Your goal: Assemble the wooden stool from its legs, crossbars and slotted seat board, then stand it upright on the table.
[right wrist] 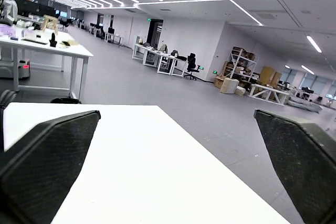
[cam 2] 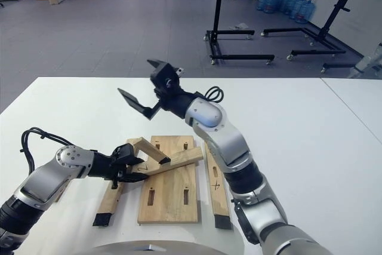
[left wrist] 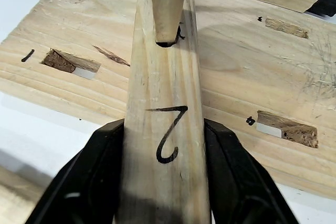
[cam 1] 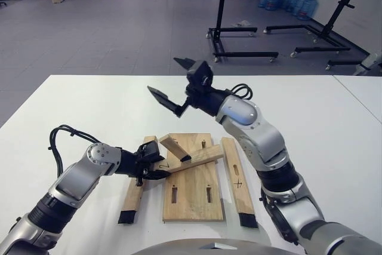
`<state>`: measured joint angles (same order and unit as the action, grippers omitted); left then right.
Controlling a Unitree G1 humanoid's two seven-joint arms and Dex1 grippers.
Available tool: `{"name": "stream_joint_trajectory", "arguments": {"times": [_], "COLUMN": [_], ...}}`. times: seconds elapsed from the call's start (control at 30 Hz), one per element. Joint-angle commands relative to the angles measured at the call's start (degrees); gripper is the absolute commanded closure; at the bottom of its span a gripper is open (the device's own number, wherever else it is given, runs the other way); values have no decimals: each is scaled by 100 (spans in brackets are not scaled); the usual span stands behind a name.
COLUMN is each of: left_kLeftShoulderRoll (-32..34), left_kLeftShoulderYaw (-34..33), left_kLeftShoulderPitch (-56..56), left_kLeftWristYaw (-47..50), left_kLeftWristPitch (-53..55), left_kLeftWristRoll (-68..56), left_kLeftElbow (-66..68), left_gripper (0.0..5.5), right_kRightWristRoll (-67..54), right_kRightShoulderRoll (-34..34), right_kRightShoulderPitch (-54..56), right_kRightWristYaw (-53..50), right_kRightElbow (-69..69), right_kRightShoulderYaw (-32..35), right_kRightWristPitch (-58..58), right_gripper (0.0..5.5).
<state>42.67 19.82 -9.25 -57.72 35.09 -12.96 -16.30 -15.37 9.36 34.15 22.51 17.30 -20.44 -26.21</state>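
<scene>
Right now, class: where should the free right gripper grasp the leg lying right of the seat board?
Probably mid-length, across its narrow width, from straight above: the leg lies flat, both long sides free, a gap beside the seat board.

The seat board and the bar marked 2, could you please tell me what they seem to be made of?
The seat board: pale unfinished wood, it seems; bare grain, rough splintered slots. The bar marked 2: the same raw wood, grain lines visible, no sheen.

Left wrist view: leg marked 2 [left wrist: 165, 145] runs off the lower edge; seat board [left wrist: 247, 77] cropped all round. I can't tell whether the short bar [left wrist: 167, 3] is seated in the leg or just touching.
</scene>
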Motion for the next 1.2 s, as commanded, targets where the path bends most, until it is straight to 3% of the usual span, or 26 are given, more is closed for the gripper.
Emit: {"name": "stream_joint_trajectory", "arguments": {"times": [0.03,0.23,0.5,1.2], "left_kLeftShoulderRoll": [-4,30,47,43], "left_kLeftShoulderYaw": [114,63,89,130], "left_kLeftShoulderPitch": [95,130,34,62], "left_kLeftWristYaw": [50,111,152,214], "left_kLeftWristPitch": [291,446,511,531], "left_kLeftWristRoll": [8,-60,-62,-75], "left_kLeftElbow": [-44,-174,-178,-224], "left_gripper": [349,349,349,349], "right_kRightWristRoll": [218,135,411,687], "right_kRightShoulderRoll": [-196,-481,-824,-458], "right_kRightShoulderPitch": [207,-41,185,-261], "right_kRightWristYaw": [-3,-8,153,542], "right_kRightElbow": [317,609,104,-307], "right_kRightShoulderYaw": [-271,-543,-985,-1161], "right_kRightWristPitch": [-284,-964,-939,-1280], "right_gripper": [10,10,10,10]}}
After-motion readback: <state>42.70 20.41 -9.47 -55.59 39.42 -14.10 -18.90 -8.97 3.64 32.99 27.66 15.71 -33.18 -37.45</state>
